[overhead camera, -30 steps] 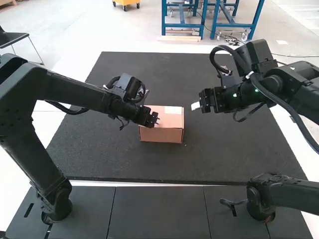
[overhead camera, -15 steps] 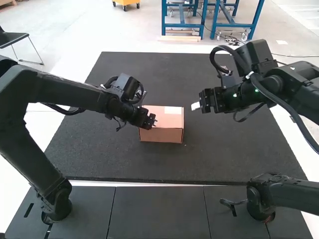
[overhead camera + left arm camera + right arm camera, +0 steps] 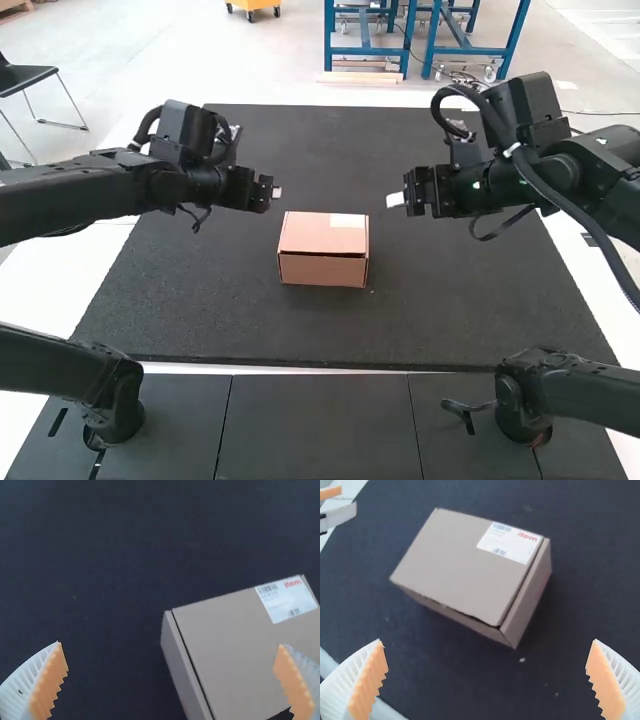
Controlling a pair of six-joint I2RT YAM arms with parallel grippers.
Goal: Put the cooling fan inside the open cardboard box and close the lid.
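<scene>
The cardboard box (image 3: 323,248) sits in the middle of the black mat, its lid shut flat and a white label on its far right corner; its contents are hidden. My left gripper (image 3: 268,192) hovers up and to the left of the box, apart from it, fingers open and empty. The left wrist view shows the box (image 3: 240,650) below that open gripper (image 3: 169,646). My right gripper (image 3: 395,200) hangs to the box's upper right, open and empty. In the right wrist view the box (image 3: 470,575) lies beyond the open gripper (image 3: 486,642).
The black mat (image 3: 200,290) covers most of the table, with bare mat all around the box. A white table margin (image 3: 70,290) borders it on the left. The left arm's fingertips (image 3: 335,507) show at a corner of the right wrist view.
The left gripper has pulled away from the box's left top edge, rising back and to the left. The right gripper has barely shifted. The box stays put.
</scene>
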